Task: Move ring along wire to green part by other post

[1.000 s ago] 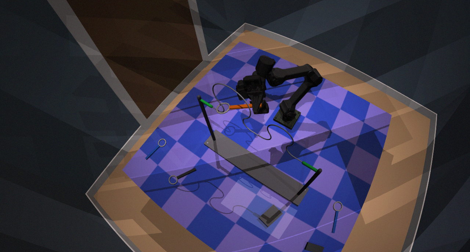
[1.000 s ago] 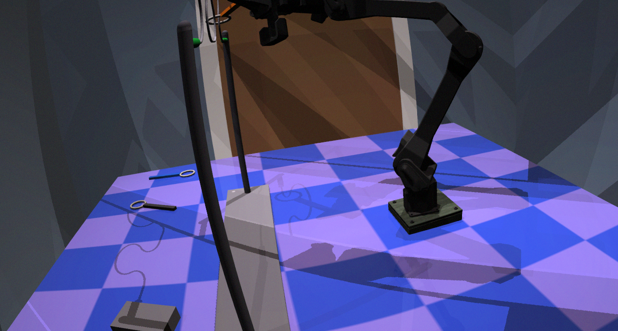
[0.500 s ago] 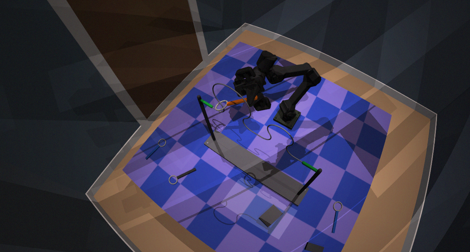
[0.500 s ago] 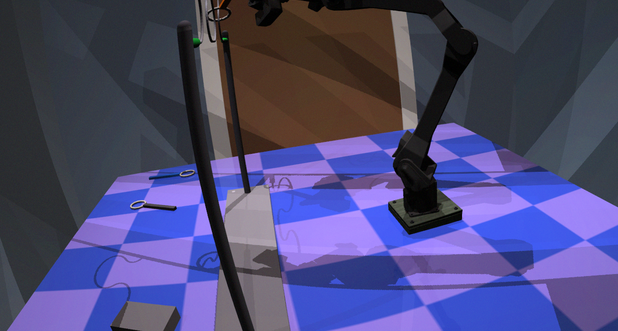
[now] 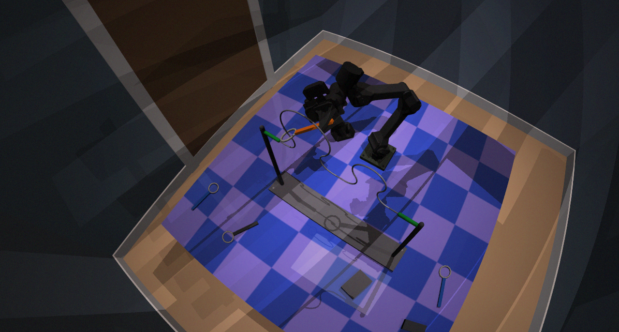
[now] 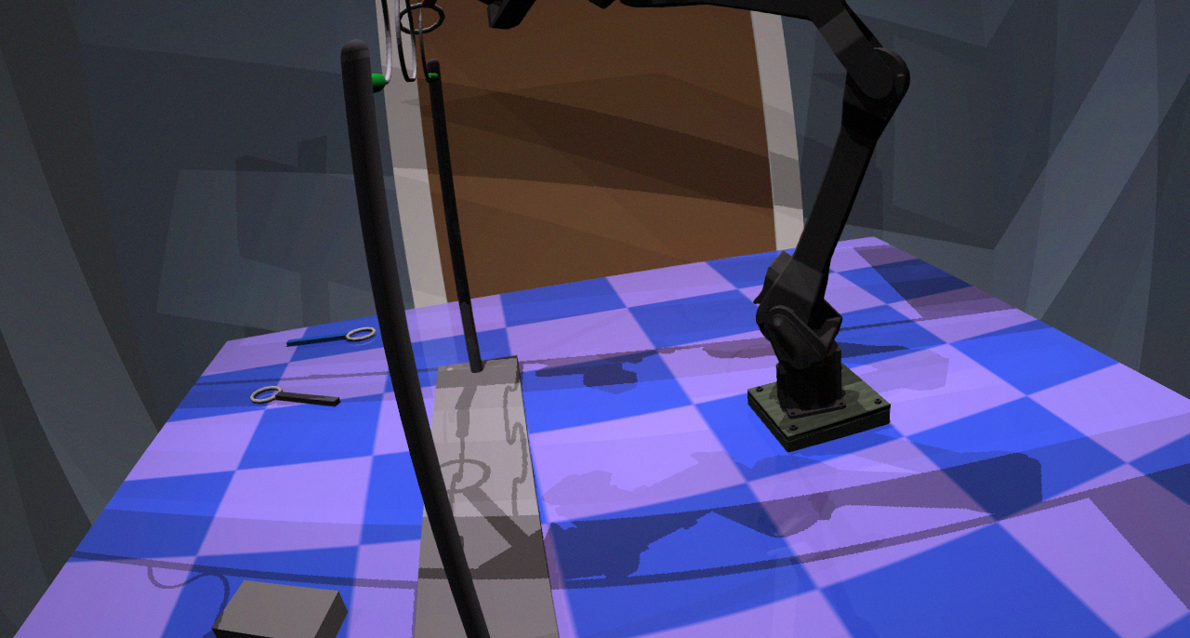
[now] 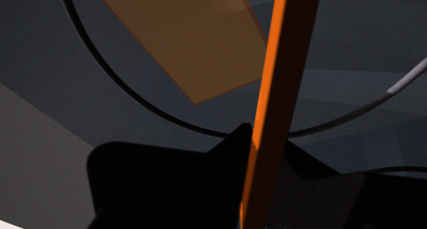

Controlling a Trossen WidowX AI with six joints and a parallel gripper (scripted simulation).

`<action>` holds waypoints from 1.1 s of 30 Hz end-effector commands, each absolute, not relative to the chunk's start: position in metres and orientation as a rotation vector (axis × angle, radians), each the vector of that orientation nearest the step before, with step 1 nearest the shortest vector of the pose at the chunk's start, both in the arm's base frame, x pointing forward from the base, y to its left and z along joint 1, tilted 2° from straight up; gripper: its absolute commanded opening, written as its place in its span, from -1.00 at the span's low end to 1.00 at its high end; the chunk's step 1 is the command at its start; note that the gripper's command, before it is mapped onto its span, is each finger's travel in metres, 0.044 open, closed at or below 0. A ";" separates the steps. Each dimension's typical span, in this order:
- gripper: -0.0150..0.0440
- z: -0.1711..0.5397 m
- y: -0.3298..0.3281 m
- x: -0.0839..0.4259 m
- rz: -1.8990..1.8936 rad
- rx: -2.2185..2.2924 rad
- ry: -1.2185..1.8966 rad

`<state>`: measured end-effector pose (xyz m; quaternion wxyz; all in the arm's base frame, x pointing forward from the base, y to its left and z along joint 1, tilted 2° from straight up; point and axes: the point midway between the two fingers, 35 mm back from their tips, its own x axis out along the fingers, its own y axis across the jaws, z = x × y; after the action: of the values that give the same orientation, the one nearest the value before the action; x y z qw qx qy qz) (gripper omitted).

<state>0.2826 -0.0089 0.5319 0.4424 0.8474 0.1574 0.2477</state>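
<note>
My gripper (image 5: pixel 327 121) (image 7: pixel 253 132) is shut on the orange handle (image 5: pixel 309 128) (image 7: pixel 278 82), high above the checkered floor. The handle reaches left to its grey ring (image 5: pixel 287 136) (image 6: pixel 419 19), which sits around the wire close to the inner end of the green part (image 5: pixel 272 135) by the left post (image 5: pixel 272 161) (image 6: pixel 453 218). The thin grey wire (image 5: pixel 329 152) (image 7: pixel 405 79) loops and snakes to the other green part (image 5: pixel 406 218) at the right post (image 5: pixel 406 240) (image 6: pixel 378 243). In the wrist view the ring is out of frame.
A grey base plate (image 5: pixel 302 199) (image 6: pixel 491 589) carries both posts. Spare rings with handles lie on the floor (image 5: pixel 213 188) (image 5: pixel 228 236) (image 5: pixel 444 271) (image 6: pixel 360 333) (image 6: pixel 266 394). A grey block (image 5: pixel 356 284) (image 6: pixel 278 609) lies in front. The arm's base (image 5: pixel 377 154) (image 6: pixel 819 409) stands behind the wire. Dark walls ring the floor.
</note>
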 end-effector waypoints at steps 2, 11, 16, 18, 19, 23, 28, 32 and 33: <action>-1.00 0.537 -0.010 0.282 0.615 2.084 0.393; -1.00 0.536 -0.010 0.282 0.600 2.008 0.402; -1.00 0.535 -0.010 0.282 0.590 1.956 0.407; -1.00 0.534 -0.009 0.282 0.585 1.933 0.410; -1.00 0.534 -0.009 0.282 0.583 1.921 0.411; -1.00 0.532 -0.009 0.282 0.573 1.875 0.415; -1.00 0.531 -0.008 0.282 0.561 1.817 0.420; -1.00 0.529 -0.007 0.282 0.551 1.771 0.424; -1.00 0.529 -0.007 0.282 0.548 1.759 0.425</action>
<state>0.2827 -0.0084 0.5281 0.5666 0.7692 0.1800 0.2343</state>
